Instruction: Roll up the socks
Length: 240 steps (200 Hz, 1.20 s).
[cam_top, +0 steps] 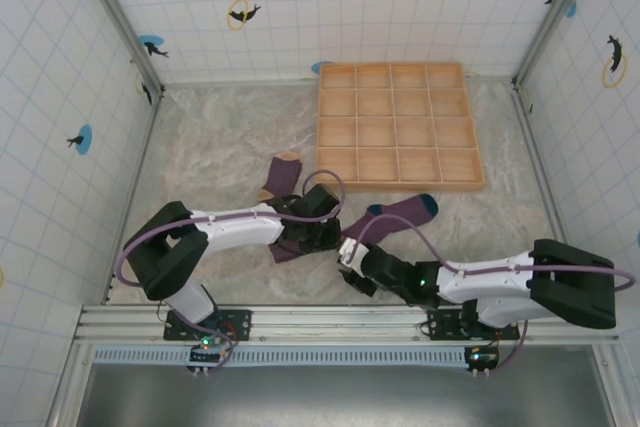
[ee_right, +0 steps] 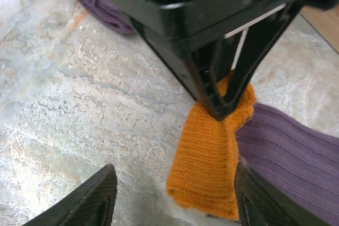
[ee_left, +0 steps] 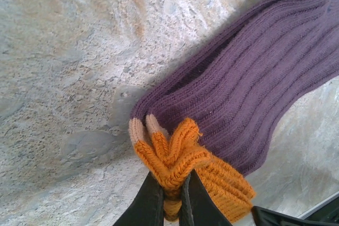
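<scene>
Where its orange cuff (ee_left: pixel 180 157) bunches up, the teal-toed sock (cam_top: pixel 405 210) is clamped by the left gripper (ee_left: pixel 170 191), fingers shut tight on the knit. Its purple leg trails across the marble table (cam_top: pixel 200 147) toward the wooden tray (cam_top: pixel 400 184). Fingers of the right gripper (ee_right: pixel 175 189) stand apart either side of the hanging cuff; can't tell if they touch it. Just left lies the tan-toed sock (cam_top: pixel 281 177), lower half hidden under the left arm. Tray's sixteen compartments show bare wood floors. Teal toe is cut off in the left wrist view.
</scene>
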Available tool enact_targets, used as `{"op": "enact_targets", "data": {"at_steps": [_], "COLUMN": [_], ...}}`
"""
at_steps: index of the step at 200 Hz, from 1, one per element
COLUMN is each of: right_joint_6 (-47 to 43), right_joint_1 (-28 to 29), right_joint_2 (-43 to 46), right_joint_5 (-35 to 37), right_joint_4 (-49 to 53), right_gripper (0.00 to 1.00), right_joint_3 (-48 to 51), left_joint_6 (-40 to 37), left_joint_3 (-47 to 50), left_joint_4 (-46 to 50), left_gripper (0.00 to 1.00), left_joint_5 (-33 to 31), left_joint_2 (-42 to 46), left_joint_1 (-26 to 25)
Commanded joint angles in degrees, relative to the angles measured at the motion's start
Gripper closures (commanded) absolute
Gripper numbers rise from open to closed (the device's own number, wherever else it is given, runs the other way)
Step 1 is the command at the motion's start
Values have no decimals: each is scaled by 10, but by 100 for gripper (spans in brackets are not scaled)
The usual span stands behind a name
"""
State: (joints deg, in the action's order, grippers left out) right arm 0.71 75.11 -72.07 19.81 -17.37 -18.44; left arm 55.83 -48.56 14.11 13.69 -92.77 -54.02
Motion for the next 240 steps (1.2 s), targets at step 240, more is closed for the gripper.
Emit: {"op": "enact_targets", "data": {"at_steps": [240], "right_joint_6": [-50], "right_joint_1": [17], "right_joint_2": [-117], "right_joint_5": [135], "right_joint_4": [-71], "right_gripper": [45], "right_joint_3": [-27], "left_joint_6": [3], "left_joint_3": [-8], "left_joint_4": [9], "left_gripper": [100], "left_joint_5": [17], "left_joint_2": [2], "left_joint_1": [-1]}}
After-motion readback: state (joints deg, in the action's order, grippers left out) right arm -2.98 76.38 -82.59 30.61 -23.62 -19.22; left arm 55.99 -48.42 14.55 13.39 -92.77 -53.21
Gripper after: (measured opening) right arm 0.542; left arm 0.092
